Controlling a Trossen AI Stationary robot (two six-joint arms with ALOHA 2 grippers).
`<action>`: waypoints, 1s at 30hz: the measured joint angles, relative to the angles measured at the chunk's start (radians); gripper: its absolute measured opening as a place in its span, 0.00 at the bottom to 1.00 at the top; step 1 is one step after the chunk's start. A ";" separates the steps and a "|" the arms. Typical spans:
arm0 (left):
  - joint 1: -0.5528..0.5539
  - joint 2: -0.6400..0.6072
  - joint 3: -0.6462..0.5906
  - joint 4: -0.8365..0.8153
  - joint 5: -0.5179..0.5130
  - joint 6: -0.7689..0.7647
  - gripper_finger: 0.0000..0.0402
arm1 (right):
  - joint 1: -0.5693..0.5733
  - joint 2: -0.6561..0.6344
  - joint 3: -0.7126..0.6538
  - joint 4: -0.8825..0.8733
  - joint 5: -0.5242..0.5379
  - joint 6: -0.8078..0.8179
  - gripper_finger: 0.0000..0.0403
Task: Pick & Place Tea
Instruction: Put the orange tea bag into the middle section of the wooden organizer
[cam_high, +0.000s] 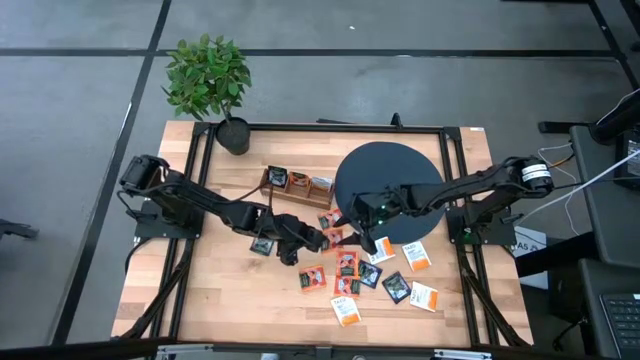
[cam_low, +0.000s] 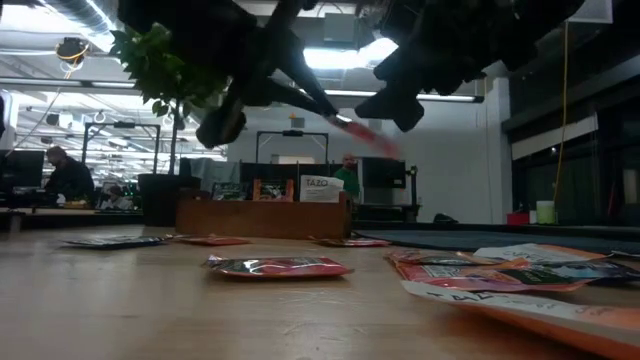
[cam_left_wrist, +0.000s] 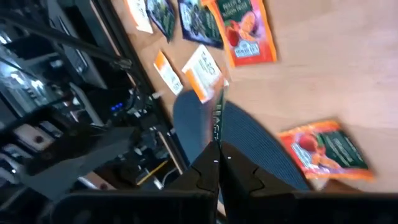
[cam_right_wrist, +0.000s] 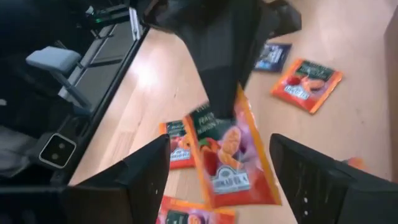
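Observation:
My left gripper (cam_high: 322, 240) (cam_left_wrist: 219, 152) reaches in from the table's left and is shut on a red-orange tea sachet (cam_right_wrist: 233, 155) above the table's middle. My right gripper (cam_high: 352, 228) (cam_right_wrist: 219, 146) comes in from the right and stands open. Its fingers are on either side of that sachet and clear of it. Several more tea sachets (cam_high: 370, 275) lie flat on the wood below and toward the near edge. Some are dark with green, some red-orange, some white with orange. My left gripper pinches the sachet's upper end (cam_right_wrist: 225, 102) between its two fingers (cam_right_wrist: 217, 56). It comes slanting down from the table's left. The sachet sticks out beyond the fingertips, edge-on (cam_left_wrist: 217, 118) in the left wrist view. It hangs tilted and clear of the table (cam_low: 365, 135).
A long wooden compartment tray (cam_high: 297, 184) with sachets in it stands behind the arms, next to a big black round disc (cam_high: 390, 178). A potted plant (cam_high: 208, 80) stands at the far left corner. People (cam_low: 68, 175) sit in the room beyond the table.

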 joint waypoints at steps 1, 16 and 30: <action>-0.001 0.004 0.000 0.011 0.003 0.001 0.00 | 0.000 0.004 -0.004 -0.003 -0.008 0.000 0.67; -0.010 0.005 0.000 0.024 -0.001 0.032 0.00 | 0.000 0.061 -0.006 -0.003 -0.056 0.054 0.65; -0.008 0.005 0.000 0.023 0.003 0.016 0.00 | -0.002 0.061 -0.006 -0.002 -0.106 0.082 0.23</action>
